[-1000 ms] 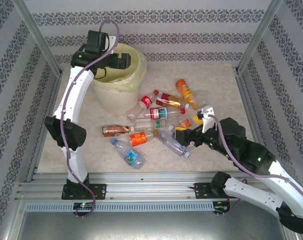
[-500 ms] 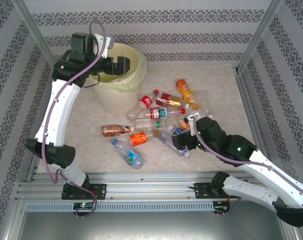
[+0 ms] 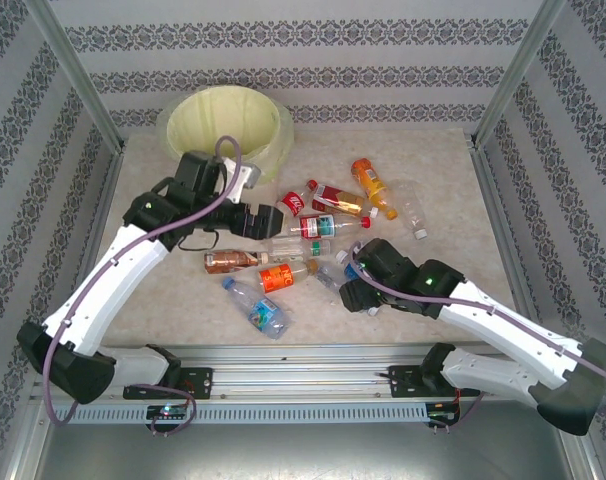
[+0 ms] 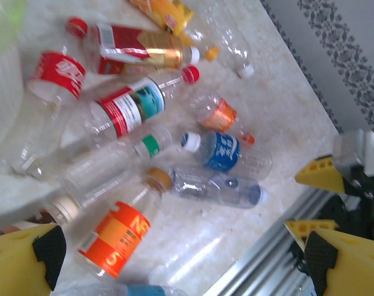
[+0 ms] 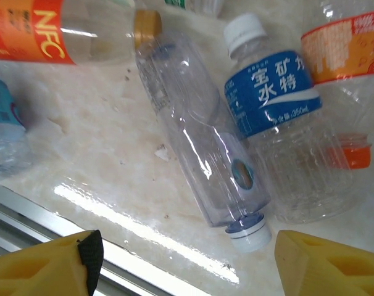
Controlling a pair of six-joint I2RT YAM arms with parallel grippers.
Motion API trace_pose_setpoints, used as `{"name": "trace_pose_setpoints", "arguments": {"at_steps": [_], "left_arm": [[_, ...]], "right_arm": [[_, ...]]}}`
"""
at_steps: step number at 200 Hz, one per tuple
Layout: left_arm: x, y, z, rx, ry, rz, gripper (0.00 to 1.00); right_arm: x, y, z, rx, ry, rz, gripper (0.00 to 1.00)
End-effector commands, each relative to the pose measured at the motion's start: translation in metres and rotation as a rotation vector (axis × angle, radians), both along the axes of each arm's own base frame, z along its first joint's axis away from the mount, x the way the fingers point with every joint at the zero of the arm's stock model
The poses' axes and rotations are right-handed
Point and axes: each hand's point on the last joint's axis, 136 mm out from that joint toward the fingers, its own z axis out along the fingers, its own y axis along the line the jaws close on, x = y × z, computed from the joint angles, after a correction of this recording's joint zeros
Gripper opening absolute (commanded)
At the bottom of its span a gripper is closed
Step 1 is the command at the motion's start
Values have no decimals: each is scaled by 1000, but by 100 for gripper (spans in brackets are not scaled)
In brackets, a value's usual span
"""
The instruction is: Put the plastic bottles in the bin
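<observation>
The left end effector [image 3: 251, 222] hung over the heap, yellow fingers [image 4: 26, 259] spread wide, gripping nothing. The right end effector [image 5: 187, 271] gaped too, low over a clear unlabelled bottle [image 5: 199, 142] lying just beside a blue-labelled bottle [image 5: 270, 92]. The small clear and tinted plastic bottles [image 3: 313, 226] lay scattered mid-surface, in front of the round cream-white bin [image 3: 273, 140] at the back left.

Both arms stretched forward, pincers spread.
The left pincer [image 3: 255, 221] points rightward from a long, outstretched arm, fingers wide apart; the right pincer [image 3: 354, 294] points leftward at the end of its arm, fingers likewise parted.
</observation>
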Motion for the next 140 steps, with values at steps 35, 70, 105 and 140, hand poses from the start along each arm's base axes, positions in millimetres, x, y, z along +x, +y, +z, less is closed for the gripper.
{"name": "trace_pose_setpoints", "arguments": {"at_steps": [35,70,105,140], "left_arm": [[-19,-25,-18,-121,28,-25,100],[-28,-37,-24,-149,14,-75,100],[-35,-45,-19,-184,1,-139,100],[-40,-49,-16,-217,7,-162,100]], "right_arm": [[-4,4,-39,-13,109,-26,73],[3,6,-50,-36,98,-25,72],[7,6,-61,-86,111,-13,71],[11,-3,-68,-173,111,-14,70]]}}
